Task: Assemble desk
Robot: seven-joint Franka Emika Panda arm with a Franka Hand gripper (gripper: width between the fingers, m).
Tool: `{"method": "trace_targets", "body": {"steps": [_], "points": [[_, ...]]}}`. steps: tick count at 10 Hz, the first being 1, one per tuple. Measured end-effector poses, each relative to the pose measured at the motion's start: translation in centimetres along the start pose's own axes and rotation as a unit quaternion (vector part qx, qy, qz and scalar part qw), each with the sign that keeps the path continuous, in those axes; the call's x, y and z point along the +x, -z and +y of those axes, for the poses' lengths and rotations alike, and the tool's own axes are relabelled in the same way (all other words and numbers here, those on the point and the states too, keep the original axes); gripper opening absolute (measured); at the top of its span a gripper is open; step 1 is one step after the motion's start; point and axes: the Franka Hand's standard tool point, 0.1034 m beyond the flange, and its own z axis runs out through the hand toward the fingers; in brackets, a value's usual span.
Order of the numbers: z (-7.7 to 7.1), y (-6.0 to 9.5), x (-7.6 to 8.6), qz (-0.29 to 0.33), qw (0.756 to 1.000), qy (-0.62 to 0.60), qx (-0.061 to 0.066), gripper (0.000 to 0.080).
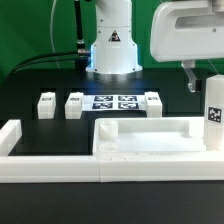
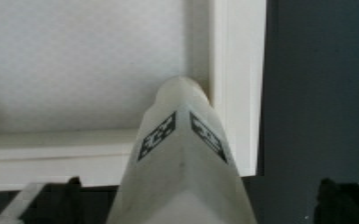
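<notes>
1. At the exterior view's right, a white square plastic block leg (image 1: pixel 213 112) is seen upright at the white rimmed plastic tabletop panel (image 1: pixel 145 137).
2. End effector (image 1: pixel 199 84) is spread wide, holding nothing.
3. Leg judged light, stiff, slick; best gripped across flat sides.

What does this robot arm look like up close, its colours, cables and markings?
The arm's base is glossy white, with a black triangular warning sticker and a blue glow beneath. Black cables trail behind it. Its big white gripper housing carries thin silver fingers; the wrist view shows only their black tips.
</notes>
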Motion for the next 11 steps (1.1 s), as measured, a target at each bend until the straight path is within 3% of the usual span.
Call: {"method": "trace_targets", "body": {"steps": [9,11], "points": [[0.56,-0.11,-0.05,-0.002,0.978,0.21,-0.001,0.0622],[0.58,-0.12,-0.06,-0.002,0.978,0.209,-0.001,0.0284]]}}
